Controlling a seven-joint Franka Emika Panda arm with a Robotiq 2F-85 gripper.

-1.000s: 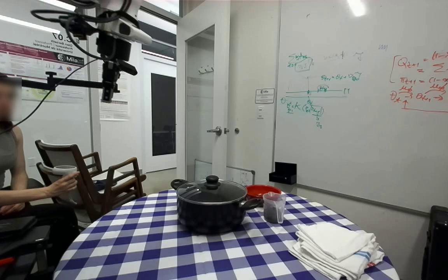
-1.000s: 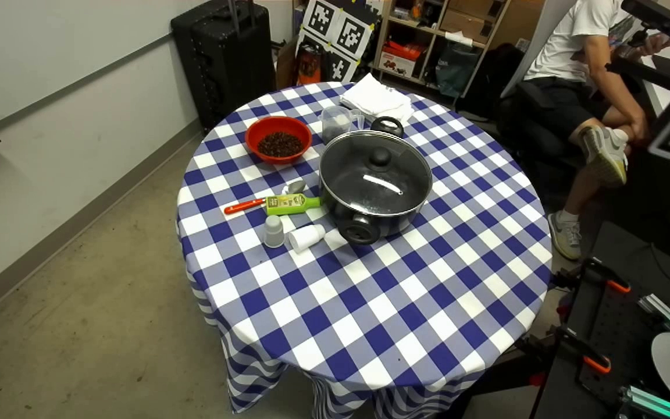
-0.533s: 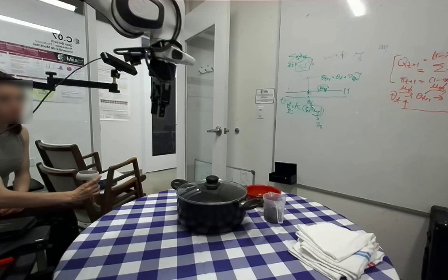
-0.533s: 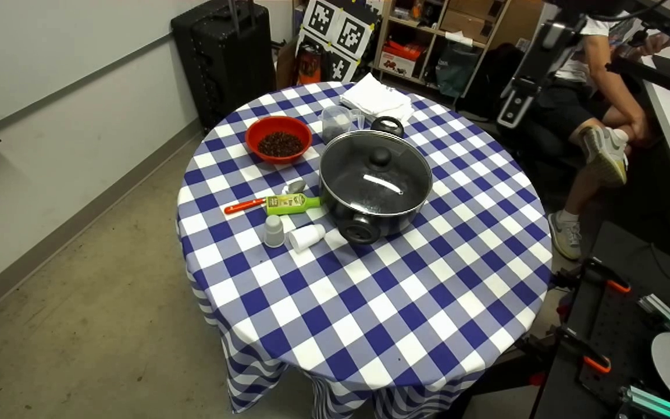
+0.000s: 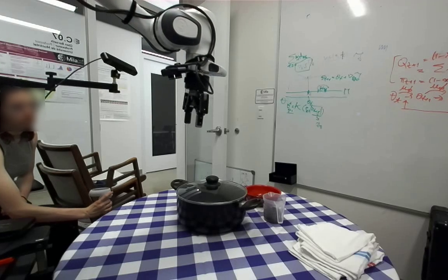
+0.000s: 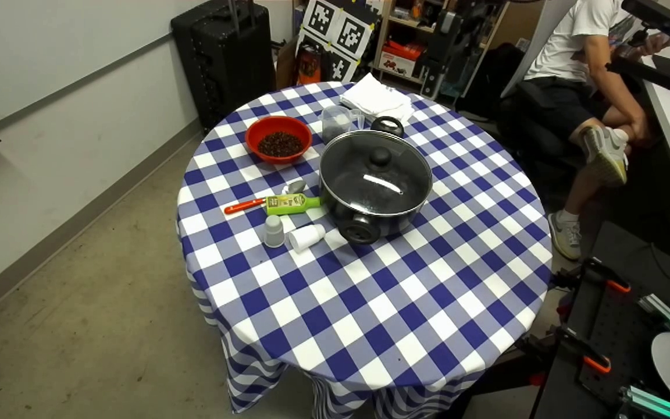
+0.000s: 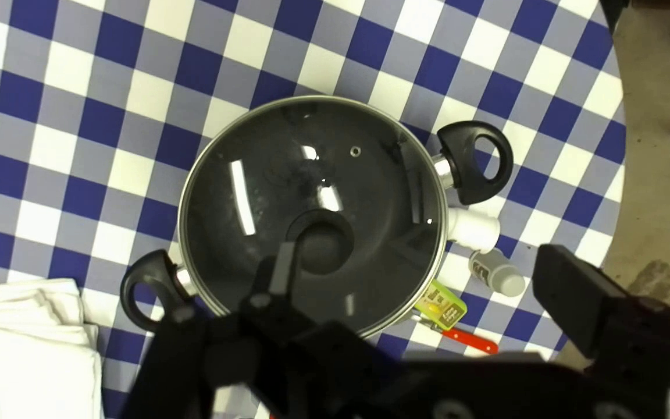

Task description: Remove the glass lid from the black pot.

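A blue-and-white checked tablecloth [image 6: 422,302] forms the work surface; in an exterior view, a whiteboard [image 5: 371,128] stands behind it. The black pot [image 5: 210,216] rests upright on the cloth, and the glass lid [image 6: 364,169] is seated on it, black knob [image 5: 212,181] uppermost. The gripper [image 5: 193,121] hangs well above the lid, pointing downward, its fingers [image 5: 199,118] apart, with nothing between them. Step in hand, as judged: approach and alignment before grasping; removal has not begun. In the wrist view, the knob appears nearer to one finger than to the other, so lateral correction is probably required. Next move: centre the jaws over the knob, lower until the fingers flank it, close firmly, then raise the lid vertically. Caution: an off-centre grip may tilt the glass. Avoid the measuring jug [image 5: 274,208] beside the pot when setting the lid aside.
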